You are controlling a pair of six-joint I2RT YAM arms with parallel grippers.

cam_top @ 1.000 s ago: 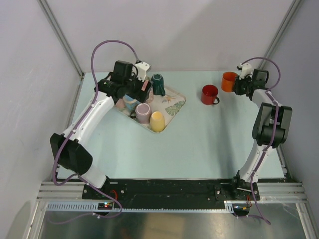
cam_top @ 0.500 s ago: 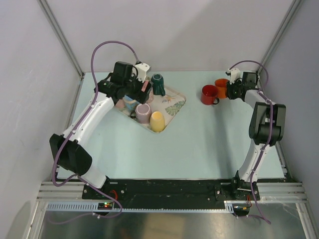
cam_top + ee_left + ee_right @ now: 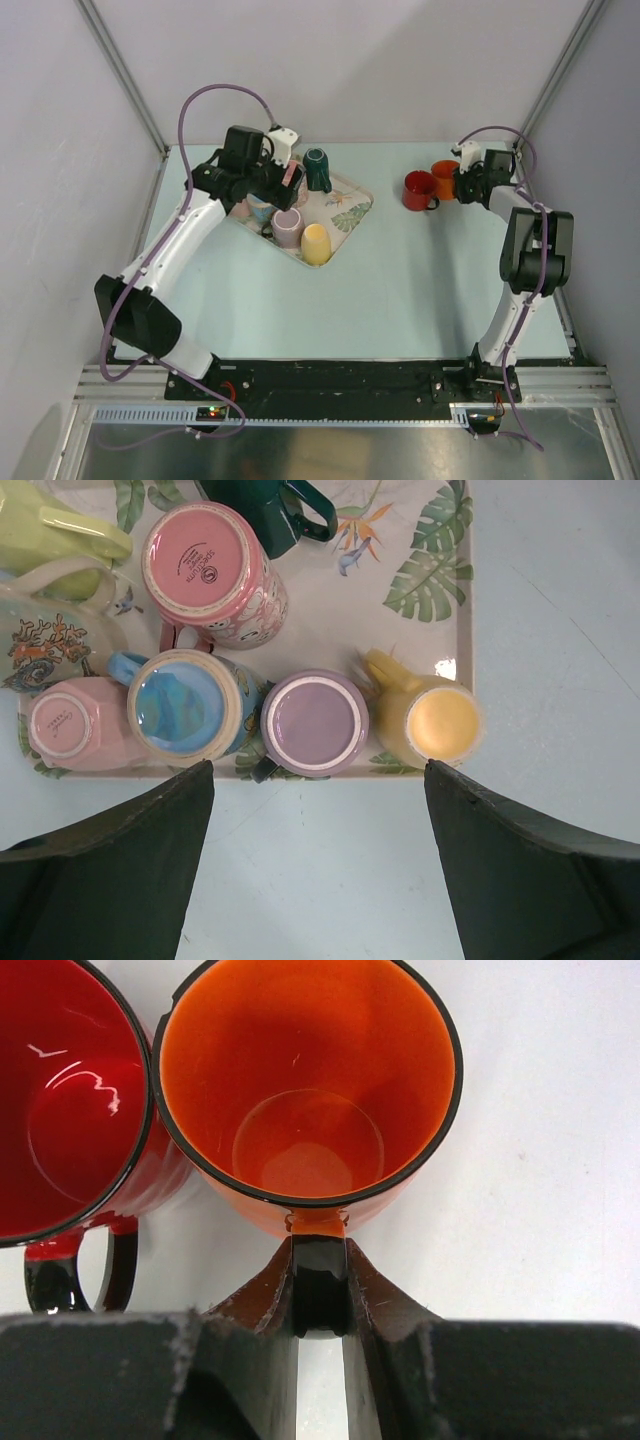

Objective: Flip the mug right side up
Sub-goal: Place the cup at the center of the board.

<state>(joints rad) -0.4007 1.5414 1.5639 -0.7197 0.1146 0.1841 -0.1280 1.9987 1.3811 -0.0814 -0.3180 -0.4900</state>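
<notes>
Glossy orange mug (image 3: 310, 1060) newly beside red mug (image 3: 70, 1100), handle clamped in right tool (image 3: 320, 1255).

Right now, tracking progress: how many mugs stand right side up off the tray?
2: the red mug right of the tray, and the orange mug beside it, its handle in the right gripper.

Orange mug (image 3: 300, 1090) upright, just beside red mug (image 3: 70, 1110)
</notes>
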